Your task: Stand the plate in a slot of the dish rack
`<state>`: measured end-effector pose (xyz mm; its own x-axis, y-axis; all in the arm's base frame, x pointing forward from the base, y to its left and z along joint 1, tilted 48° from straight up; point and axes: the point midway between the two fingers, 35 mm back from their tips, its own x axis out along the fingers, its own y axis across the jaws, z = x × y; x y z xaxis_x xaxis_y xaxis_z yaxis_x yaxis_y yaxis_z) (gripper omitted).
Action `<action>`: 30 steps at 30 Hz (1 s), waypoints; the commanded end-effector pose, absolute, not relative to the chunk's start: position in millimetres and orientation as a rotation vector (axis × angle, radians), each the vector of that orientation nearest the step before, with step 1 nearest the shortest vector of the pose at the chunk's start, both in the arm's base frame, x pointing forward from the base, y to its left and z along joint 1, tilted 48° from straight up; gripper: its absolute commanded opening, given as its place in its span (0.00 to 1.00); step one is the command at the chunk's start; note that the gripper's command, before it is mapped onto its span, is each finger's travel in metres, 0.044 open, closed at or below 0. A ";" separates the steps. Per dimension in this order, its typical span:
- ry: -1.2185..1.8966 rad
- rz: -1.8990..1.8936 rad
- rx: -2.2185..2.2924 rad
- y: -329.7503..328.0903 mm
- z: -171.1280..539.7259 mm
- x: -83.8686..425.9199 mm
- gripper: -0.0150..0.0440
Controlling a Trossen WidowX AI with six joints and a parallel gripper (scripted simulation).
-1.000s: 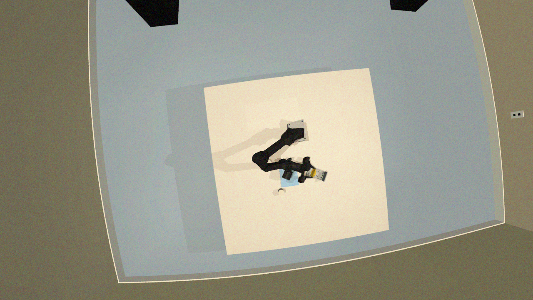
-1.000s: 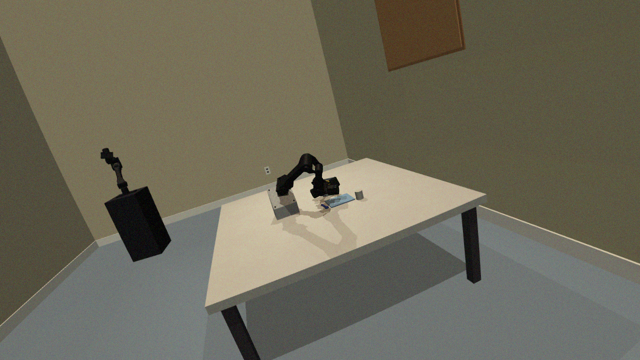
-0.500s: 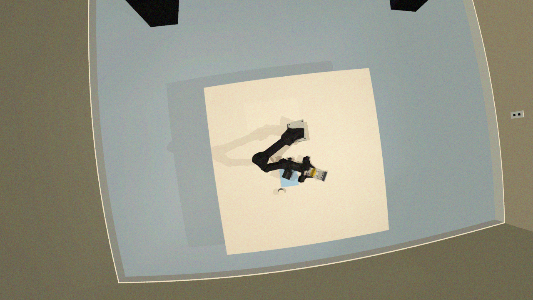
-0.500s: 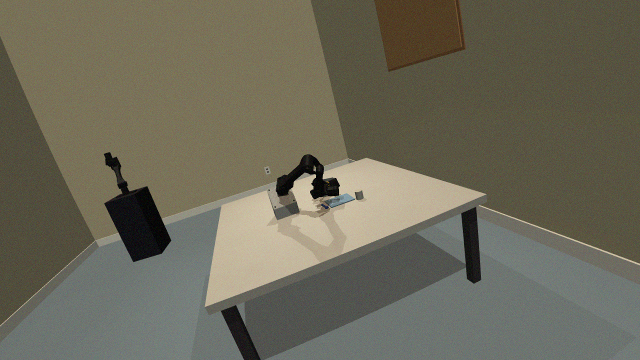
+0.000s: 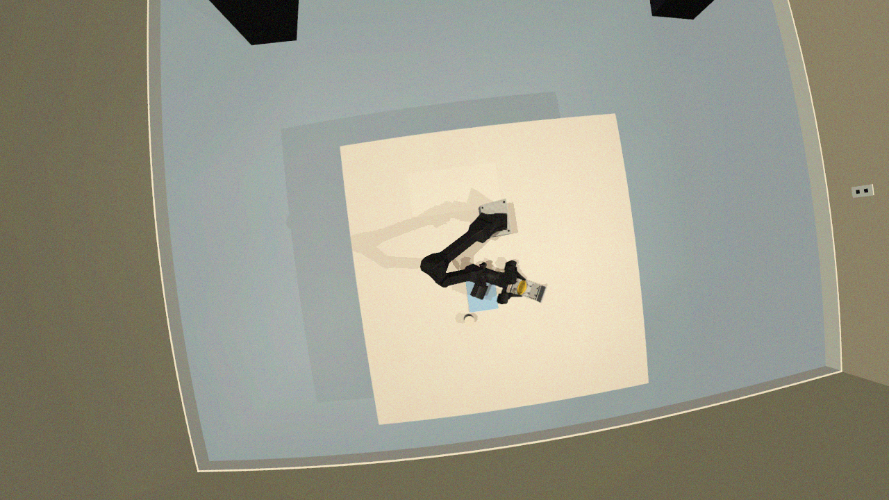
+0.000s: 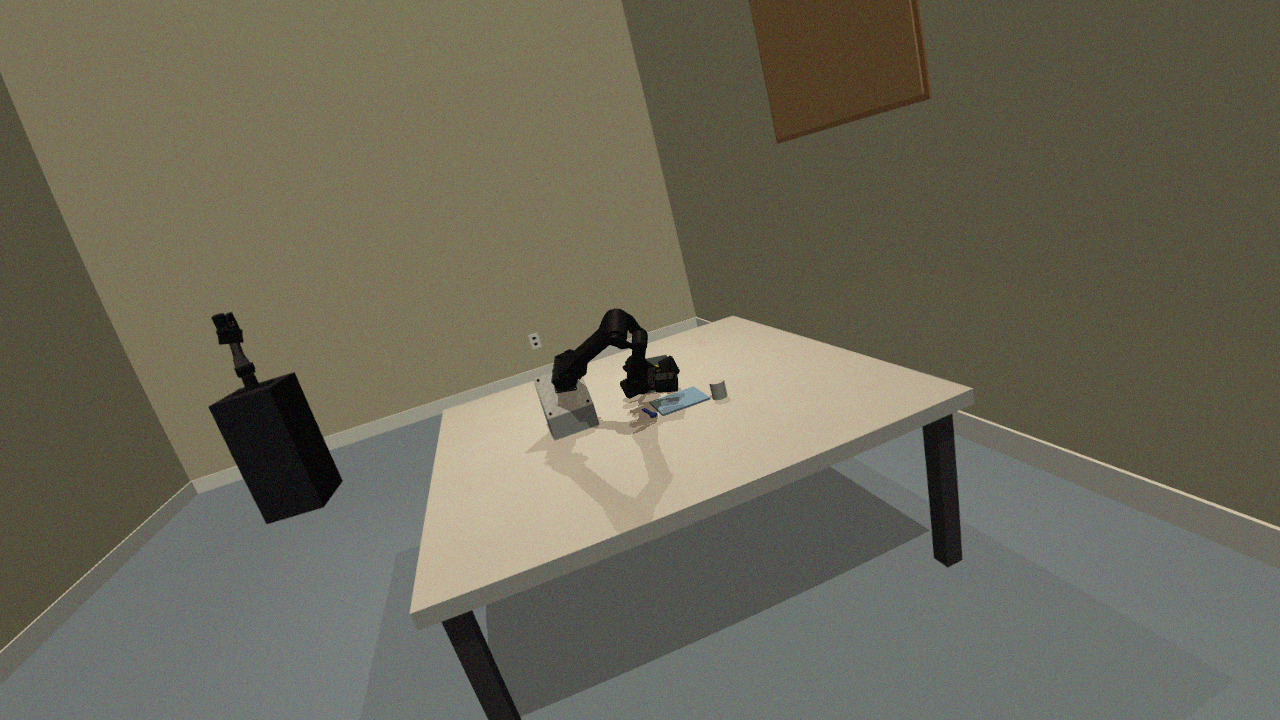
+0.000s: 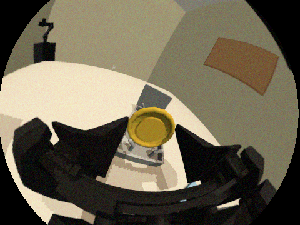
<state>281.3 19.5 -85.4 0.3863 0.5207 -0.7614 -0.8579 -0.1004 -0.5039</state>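
Observation:
The yellow plate [image 5: 521,286] [image 7: 150,129] is over the near part of the grey dish rack [image 5: 535,290] [image 7: 140,158]. In the wrist view its round face is towards the camera and its lower rim is among the rack's rails. It looks steeply raised, but whether its rim sits down in a slot is hidden. My gripper [image 5: 523,287] [image 6: 664,374] [image 7: 152,124] is open, with one fingertip at each side of the plate. A narrow gap shows at the right finger; the left fingertip is still right at the rim.
A light blue flat board [image 5: 482,303] [image 6: 687,399] lies beside the rack, under the arm. A grey cup [image 6: 717,390] stands past the board. A small dark blue item [image 6: 648,412] lies at the board's other side.

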 end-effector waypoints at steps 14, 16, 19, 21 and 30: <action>0.386 1.215 -1.161 86.0 -23.9 275.5 0.93; 0.383 1.214 -1.151 102.0 -9.6 274.2 0.93; 0.382 1.214 -1.147 108.0 -4.1 275.5 0.93; 0.404 1.213 -1.134 108.3 -4.8 275.1 0.93; 0.700 1.164 -0.976 111.7 -12.6 267.3 0.93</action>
